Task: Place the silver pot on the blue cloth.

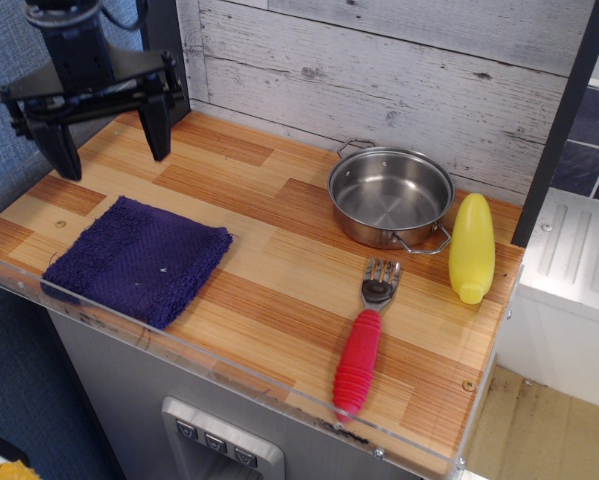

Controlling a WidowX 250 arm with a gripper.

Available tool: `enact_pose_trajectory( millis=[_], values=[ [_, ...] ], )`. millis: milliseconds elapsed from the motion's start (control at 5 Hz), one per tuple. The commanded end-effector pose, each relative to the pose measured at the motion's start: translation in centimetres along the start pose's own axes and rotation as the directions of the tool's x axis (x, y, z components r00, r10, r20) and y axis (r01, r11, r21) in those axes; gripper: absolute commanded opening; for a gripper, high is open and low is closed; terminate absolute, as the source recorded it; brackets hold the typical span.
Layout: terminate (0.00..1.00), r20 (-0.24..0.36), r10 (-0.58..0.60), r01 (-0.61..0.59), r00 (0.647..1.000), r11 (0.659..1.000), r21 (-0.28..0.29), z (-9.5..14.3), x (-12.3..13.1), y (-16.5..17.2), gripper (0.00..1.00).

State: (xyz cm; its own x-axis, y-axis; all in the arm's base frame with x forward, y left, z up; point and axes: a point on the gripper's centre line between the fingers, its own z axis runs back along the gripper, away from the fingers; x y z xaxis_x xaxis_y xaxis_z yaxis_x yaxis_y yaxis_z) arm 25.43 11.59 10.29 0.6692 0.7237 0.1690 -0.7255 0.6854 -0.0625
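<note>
The silver pot (390, 197) stands upright and empty on the wooden counter at the back right, its two wire handles showing. The blue cloth (137, 259) lies flat at the front left of the counter. My gripper (109, 152) hangs over the back left corner, above and behind the cloth, far to the left of the pot. Its two black fingers are spread wide apart and hold nothing.
A yellow plastic bottle-like piece (472, 248) lies just right of the pot. A fork with a red handle (363, 345) lies in front of the pot. A whitewashed plank wall (379, 70) backs the counter. A clear plastic lip (229, 370) runs along the front edge.
</note>
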Motion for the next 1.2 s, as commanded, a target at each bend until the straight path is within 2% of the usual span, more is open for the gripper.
enact_pose_trajectory(
  millis=[0,200,400,600,1000],
  values=[
    [0.00,0.040,0.003,0.002,0.999,0.990,-0.138,0.6,-0.4,-7.4,1.00],
    [0.00,0.042,-0.006,0.015,0.999,0.981,-0.195,0.3,-1.0,-9.4,1.00],
    [0.00,0.062,0.005,0.009,0.998,0.976,-0.220,-0.8,-1.3,-11.5,1.00],
    [0.00,0.034,0.007,0.001,0.999,0.972,-0.236,-2.9,-0.9,-13.2,1.00],
    [0.00,0.022,-0.025,0.029,0.999,0.977,-0.213,-6.1,-0.4,-16.2,1.00]
  ],
)
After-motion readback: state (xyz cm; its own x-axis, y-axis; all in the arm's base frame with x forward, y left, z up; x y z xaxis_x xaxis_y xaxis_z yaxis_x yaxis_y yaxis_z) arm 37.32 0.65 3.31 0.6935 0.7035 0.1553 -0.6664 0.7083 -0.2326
